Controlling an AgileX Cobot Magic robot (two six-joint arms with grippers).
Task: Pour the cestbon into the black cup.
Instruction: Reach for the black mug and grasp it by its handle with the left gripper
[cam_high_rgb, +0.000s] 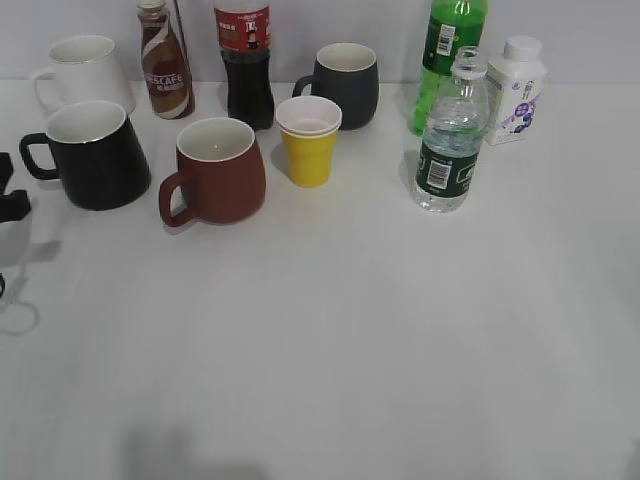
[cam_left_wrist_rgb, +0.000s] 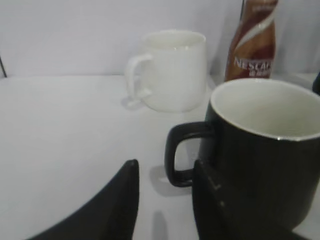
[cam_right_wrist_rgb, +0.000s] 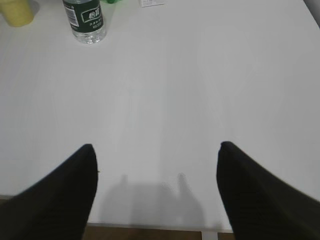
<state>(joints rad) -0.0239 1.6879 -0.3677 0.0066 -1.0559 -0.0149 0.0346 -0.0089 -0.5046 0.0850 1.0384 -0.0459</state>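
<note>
The cestbon (cam_high_rgb: 450, 140), a clear ribbed bottle with a dark green label, stands upright at the right back of the table; its lower part shows in the right wrist view (cam_right_wrist_rgb: 85, 20). The black cup (cam_high_rgb: 95, 155), glossy with a white inside, stands at the left with its handle pointing left. My left gripper (cam_left_wrist_rgb: 165, 200) is open and empty, its fingers just short of the cup's handle; the black cup (cam_left_wrist_rgb: 265, 150) fills the right of the left wrist view. The left gripper barely shows at the exterior view's left edge (cam_high_rgb: 10, 205). My right gripper (cam_right_wrist_rgb: 156, 150) is wide open and empty near the table's front edge, far from the bottle.
A white mug (cam_high_rgb: 85, 70), a Nescafe bottle (cam_high_rgb: 165, 65), a cola bottle (cam_high_rgb: 245, 60), a dark grey mug (cam_high_rgb: 345, 85), a brown mug (cam_high_rgb: 215, 170), yellow stacked cups (cam_high_rgb: 308, 140), a green soda bottle (cam_high_rgb: 450, 50) and a white milk bottle (cam_high_rgb: 515, 90) stand along the back.
</note>
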